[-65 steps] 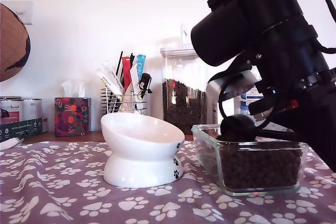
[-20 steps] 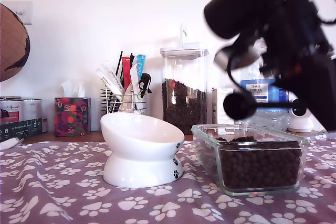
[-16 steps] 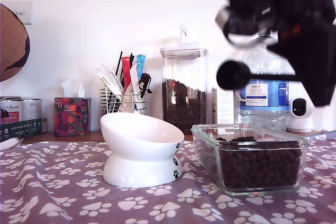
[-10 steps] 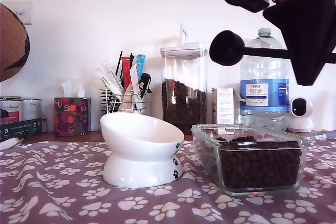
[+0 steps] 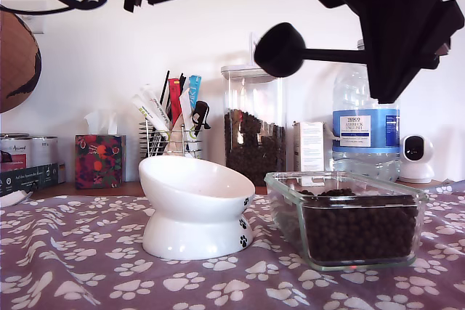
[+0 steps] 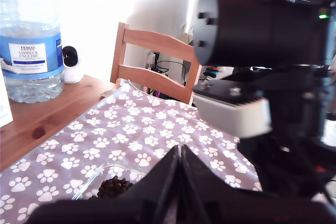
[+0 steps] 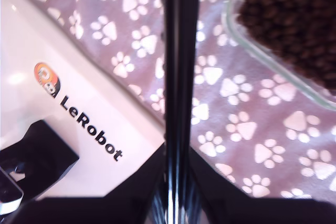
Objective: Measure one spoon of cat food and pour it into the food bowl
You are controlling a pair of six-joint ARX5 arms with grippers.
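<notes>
My second hand (image 7: 178,192) was clamped on the spoon (image 5: 290,51) — held high above the food bowl (image 5: 197,207). My first hand (image 6: 178,182) was pressed closed — empty.

Black spoon (image 5: 282,50) | glossy white food bowl (image 5: 196,208) with black paw prints | dark brown cat food (image 5: 360,230) in clear glass dish (image 5: 290,201) | mauve tablecloth (image 5: 87,266) patterned with white paw prints | blue-labelled water bottle (image 5: 365,132)

My second claw (image 7: 176,195) is clamped on the spoon's (image 7: 180,77) straight black handle. Beyond the handle lies paw-print cloth (image 7: 231,129); to one side a glass dish (image 7: 252,45) holds cat food (image 7: 299,19), to the other a white LeRobot-marked surface (image 7: 79,129).
</notes>
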